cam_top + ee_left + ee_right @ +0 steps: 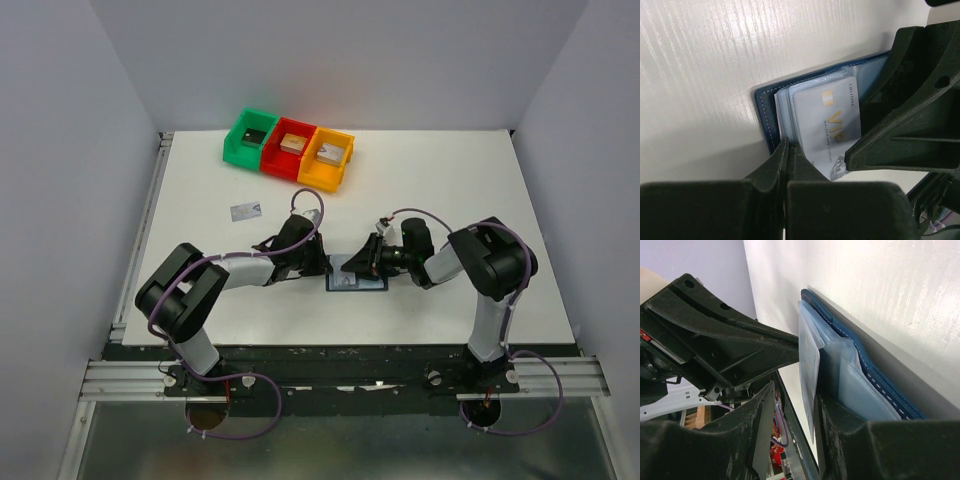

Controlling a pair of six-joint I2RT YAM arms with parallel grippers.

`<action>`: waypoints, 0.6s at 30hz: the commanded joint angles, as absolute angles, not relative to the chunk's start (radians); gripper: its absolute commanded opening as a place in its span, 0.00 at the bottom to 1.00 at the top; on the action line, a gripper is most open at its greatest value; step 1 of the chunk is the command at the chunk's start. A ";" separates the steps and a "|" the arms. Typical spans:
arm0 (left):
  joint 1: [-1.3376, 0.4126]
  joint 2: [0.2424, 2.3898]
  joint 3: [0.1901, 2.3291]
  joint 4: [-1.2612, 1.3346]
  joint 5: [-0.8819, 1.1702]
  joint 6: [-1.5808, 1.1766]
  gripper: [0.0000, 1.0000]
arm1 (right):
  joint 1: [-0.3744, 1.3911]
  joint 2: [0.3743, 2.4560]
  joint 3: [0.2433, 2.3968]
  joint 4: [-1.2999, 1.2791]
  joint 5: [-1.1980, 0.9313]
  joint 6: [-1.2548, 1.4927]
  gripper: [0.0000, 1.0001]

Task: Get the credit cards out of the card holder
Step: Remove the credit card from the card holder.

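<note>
Near edge of the desk [450,190]: both arms reach inward to the card holder [357,281], which lies open on the desk between them.

The left fingers [786,155] are closed tight, with their tips set against the holder's edge beside the clear sleeves (whether a sleeve is pinched cannot be told).

The right fingers [367,262] are partly open and straddle one raised clear sleeve, with a gap showing on one side.

A silver-grey VIP card [827,125] sits in a sleeve of the holder.

Farther out on the left, a loose card [244,210], also silver-grey, lies flat on the desk, well apart from the holder.

Far edge: a green bin [250,137], a red bin [289,150] and an orange bin [330,158] stand touching in a row, each with a small block inside.
</note>
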State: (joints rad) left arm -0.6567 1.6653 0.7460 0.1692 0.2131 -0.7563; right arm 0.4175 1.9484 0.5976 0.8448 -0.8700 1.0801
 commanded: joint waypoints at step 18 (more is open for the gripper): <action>-0.660 1.672 0.727 0.061 0.147 -0.767 0.00 | 0.407 1.847 0.557 0.742 -0.831 1.005 0.41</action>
State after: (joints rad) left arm -0.6617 1.6646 0.7460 0.1543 0.1959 -0.7712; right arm 0.4164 1.8832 0.5728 0.7727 -0.8513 1.0374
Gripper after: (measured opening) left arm 0.024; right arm 0.407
